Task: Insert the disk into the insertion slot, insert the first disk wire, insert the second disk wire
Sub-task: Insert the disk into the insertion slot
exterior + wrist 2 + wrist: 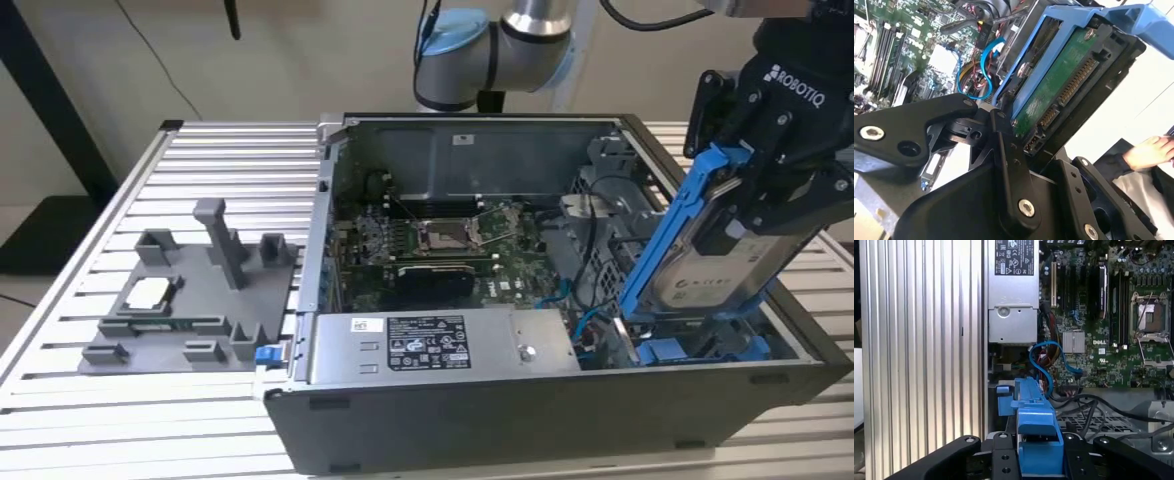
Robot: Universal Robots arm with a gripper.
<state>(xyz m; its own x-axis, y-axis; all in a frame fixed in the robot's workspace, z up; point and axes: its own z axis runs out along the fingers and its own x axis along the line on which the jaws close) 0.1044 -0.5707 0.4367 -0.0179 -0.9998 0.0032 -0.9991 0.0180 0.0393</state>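
My gripper (751, 205) is shut on the disk (717, 276), a silver-grey drive with a pale label in a bright blue carrier (667, 235). The disk hangs tilted, its lower end down inside the open computer case (534, 415) at the exterior view's right, above the blue-railed insertion slot (694, 347). In the second wrist view the disk's green circuit board (1056, 97) and connectors face the camera between black fingers (1006, 165). The first wrist view looks along the carrier's edge (1036, 437). Blue disk wires (1050, 359) curl loose beside the bay, also visible as blue wires (985, 67).
A grey power-supply box (430, 342) with a sticker lies along the case's front. The motherboard (447, 240) fills the case floor. A grey fixture plate (187, 300) rests on the slatted table at the exterior view's left. A person's hand (1149, 152) is beyond the case.
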